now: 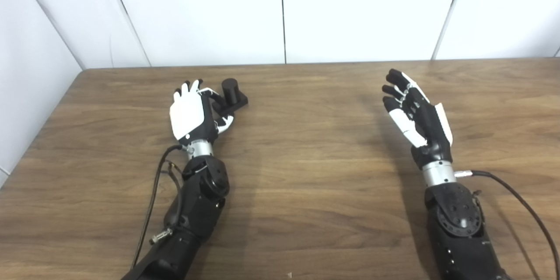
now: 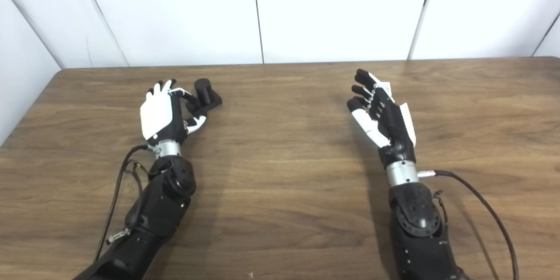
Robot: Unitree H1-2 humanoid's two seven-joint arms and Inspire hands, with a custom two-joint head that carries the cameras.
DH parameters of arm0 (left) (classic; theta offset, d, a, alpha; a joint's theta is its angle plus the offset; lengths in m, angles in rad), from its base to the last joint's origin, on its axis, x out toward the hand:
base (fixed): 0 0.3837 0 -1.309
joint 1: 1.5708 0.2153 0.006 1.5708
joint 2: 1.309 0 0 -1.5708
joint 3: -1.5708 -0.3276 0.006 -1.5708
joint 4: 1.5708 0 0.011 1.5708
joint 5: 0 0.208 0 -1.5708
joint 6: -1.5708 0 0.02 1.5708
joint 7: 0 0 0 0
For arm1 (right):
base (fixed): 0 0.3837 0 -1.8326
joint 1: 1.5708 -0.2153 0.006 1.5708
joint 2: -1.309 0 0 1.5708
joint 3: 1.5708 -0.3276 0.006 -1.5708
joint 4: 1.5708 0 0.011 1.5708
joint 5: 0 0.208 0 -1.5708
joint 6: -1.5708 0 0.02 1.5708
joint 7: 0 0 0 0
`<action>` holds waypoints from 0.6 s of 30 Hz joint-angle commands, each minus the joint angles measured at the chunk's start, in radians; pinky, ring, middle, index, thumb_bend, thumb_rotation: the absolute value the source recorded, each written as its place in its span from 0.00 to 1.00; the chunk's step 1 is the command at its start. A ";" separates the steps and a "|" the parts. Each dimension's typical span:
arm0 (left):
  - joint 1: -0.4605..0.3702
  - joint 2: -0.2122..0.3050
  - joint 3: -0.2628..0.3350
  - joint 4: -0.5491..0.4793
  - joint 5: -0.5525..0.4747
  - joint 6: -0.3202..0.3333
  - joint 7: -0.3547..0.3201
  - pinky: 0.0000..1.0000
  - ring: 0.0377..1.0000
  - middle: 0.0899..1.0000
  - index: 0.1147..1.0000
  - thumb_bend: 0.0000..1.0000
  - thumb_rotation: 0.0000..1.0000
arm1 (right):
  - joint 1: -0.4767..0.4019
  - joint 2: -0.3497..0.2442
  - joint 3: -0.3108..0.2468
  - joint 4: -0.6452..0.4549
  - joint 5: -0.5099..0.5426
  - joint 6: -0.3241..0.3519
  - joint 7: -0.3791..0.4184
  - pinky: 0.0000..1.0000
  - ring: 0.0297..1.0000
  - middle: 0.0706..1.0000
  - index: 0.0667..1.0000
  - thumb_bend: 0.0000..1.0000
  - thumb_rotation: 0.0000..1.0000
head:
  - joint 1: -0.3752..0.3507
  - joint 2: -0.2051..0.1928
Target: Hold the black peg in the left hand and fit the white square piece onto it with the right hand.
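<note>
In the left eye view, the left robot hand (image 1: 192, 111) has its fingers curled around the base of the black peg (image 1: 231, 93), which stands upright just beyond its fingertips, probably so the post stays clear for fitting. In the right eye view, the right robot hand (image 2: 381, 111) is spread wide, palm inward, holding nothing; a white square piece is visible just behind its fingers. The wooden desk (image 2: 284, 183) runs to white wall panels (image 2: 332, 13).

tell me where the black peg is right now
The black peg sits on the table left of centre, toward the far edge, right beside the left hand; contact is unclear.
</note>
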 commanded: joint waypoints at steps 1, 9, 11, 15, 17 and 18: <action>0.017 0.008 -0.008 0.004 0.012 0.011 0.008 1.00 1.00 0.94 0.61 0.81 0.32 | 0.065 -0.011 -0.004 0.048 0.002 0.002 0.004 0.79 0.83 0.87 0.85 0.62 0.62 | 0.001 0.000; 0.011 0.011 -0.009 0.010 0.007 0.014 0.002 1.00 1.00 0.95 0.62 0.83 0.32 | 0.061 -0.013 -0.005 0.052 0.005 0.003 0.006 0.79 0.83 0.87 0.86 0.63 0.62 | -0.001 -0.002; 0.010 0.011 -0.009 0.013 0.007 0.006 0.008 1.00 1.00 0.95 0.61 0.83 0.31 | 0.060 -0.014 -0.005 0.053 0.004 0.000 0.007 0.79 0.83 0.87 0.86 0.63 0.63 | -0.001 -0.002; 0.009 0.012 -0.013 0.013 0.012 0.011 0.009 1.00 0.99 0.94 0.60 0.83 0.32 | 0.058 -0.015 -0.006 0.057 0.001 -0.004 0.004 0.79 0.83 0.87 0.86 0.63 0.62 | 0.000 -0.001; 0.009 0.013 -0.013 0.013 0.010 0.009 0.010 1.00 0.99 0.94 0.60 0.82 0.32 | 0.057 -0.014 -0.006 0.057 0.003 -0.001 0.004 0.79 0.83 0.87 0.85 0.62 0.62 | 0.001 -0.001; 0.009 0.013 -0.012 0.012 0.010 0.008 0.012 1.00 0.99 0.94 0.60 0.82 0.32 | 0.057 -0.014 -0.006 0.055 0.004 0.001 0.006 0.79 0.83 0.87 0.85 0.62 0.62 | 0.001 -0.001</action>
